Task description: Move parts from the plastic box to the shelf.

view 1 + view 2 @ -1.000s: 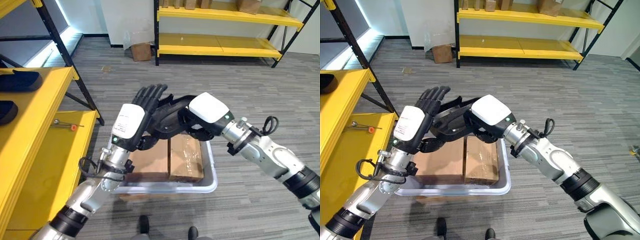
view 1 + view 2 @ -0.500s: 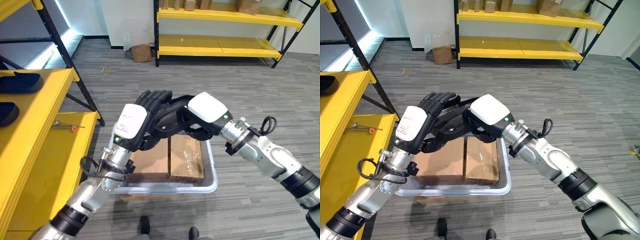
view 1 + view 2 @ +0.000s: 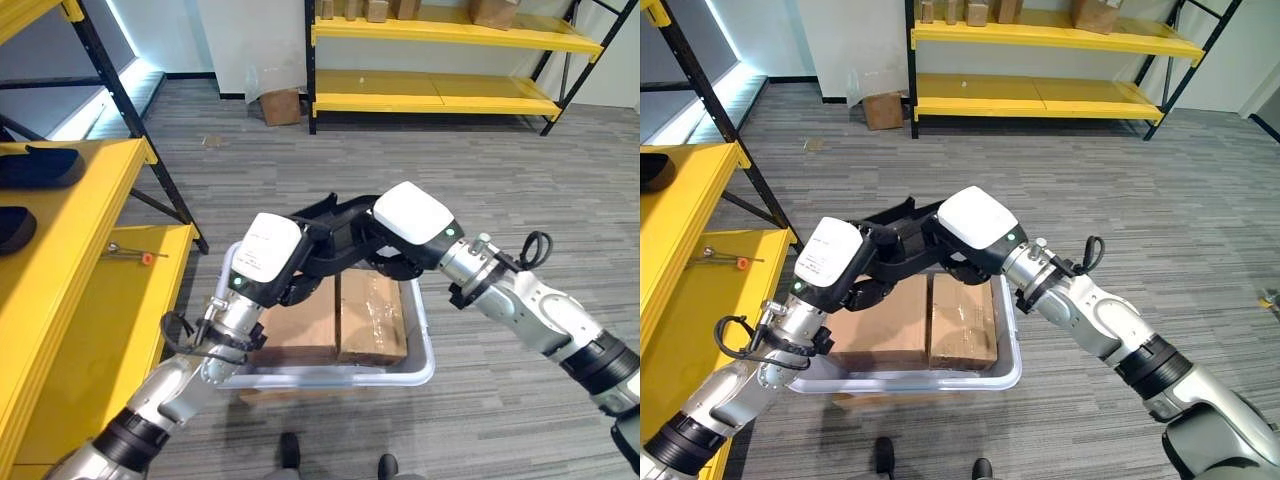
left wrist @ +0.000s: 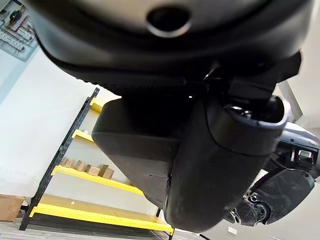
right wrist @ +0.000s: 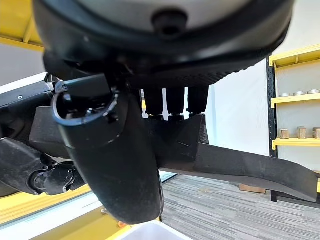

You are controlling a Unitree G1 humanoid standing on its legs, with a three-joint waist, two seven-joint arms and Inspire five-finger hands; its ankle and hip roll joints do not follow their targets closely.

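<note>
A black moulded part (image 3: 333,212) hangs above the clear plastic box (image 3: 426,345), held between both hands. My left hand (image 3: 266,256) grips its left end with fingers curled over it. My right hand (image 3: 411,218) grips it from the right; the right wrist view shows the fingers (image 5: 176,101) wrapped on the part (image 5: 240,161). Two brown cardboard packs (image 3: 372,316) (image 3: 300,326) lie side by side in the box. The yellow shelf (image 3: 75,250) stands to my left, with two black parts (image 3: 40,165) (image 3: 14,228) on its upper level.
A small tool with an orange tip (image 3: 135,251) lies on the lower level of the left shelf. A second yellow rack (image 3: 430,95) with boxes stands at the back, and a cardboard box (image 3: 283,104) sits on the floor beside it.
My left hand's fingers were straight a second ago and have since curled down onto the black part. My left hand has sunk slightly towards the box.
</note>
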